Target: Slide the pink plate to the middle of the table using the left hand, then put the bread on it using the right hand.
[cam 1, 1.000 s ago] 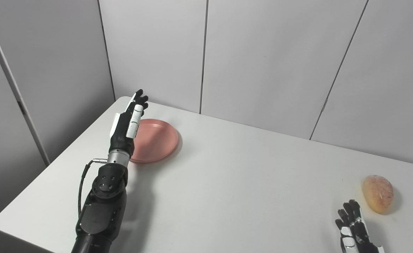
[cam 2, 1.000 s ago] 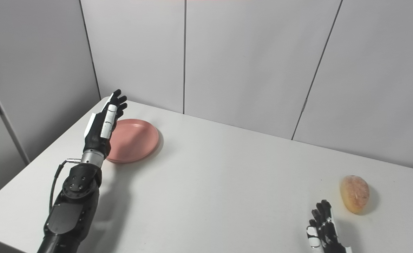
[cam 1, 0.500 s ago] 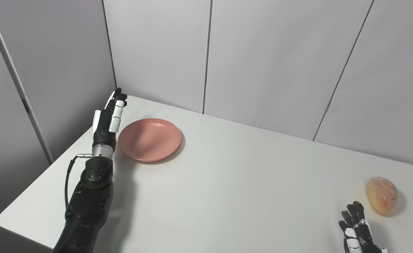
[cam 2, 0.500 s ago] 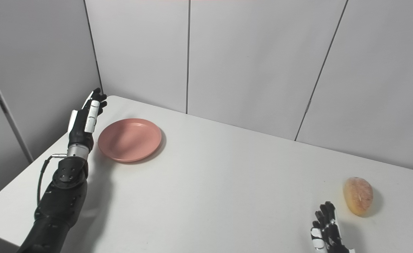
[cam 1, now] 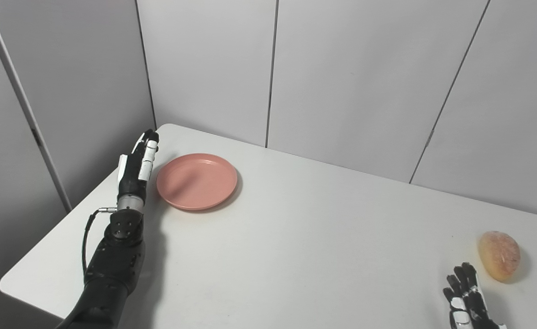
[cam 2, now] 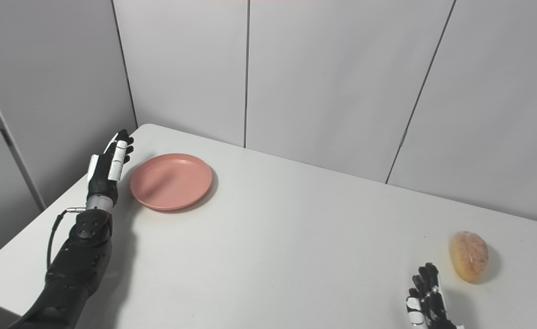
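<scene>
Left hand (cam 1: 136, 169) up at the far-left edge of the table (cam 1: 305, 256), standing on its side with the fingers (cam 1: 148, 148) stretched out straight and close together, pointing away toward the wall, holding nothing. It sits just beside the pink plate (cam 1: 197, 181), at the plate's left rim; whether it actually touches the rim, cannot tell from either eye. Its dark forearm runs back down to the bottom-left corner, throwing a shadow on the tabletop next to it. Pink plate lies flat in the far-left part of the table, well short of the middle, nothing on it. Across a long bare stretch of white surface now, and over on the right, the bread (cam 1: 499, 255), a small golden bun, resting near the right edge, well apart from the plate. Right hand (cam 2: 426, 304) pokes in at the bottom edge, fingers spread and raised, gripping nothing, near the bread but clear of it.
</scene>
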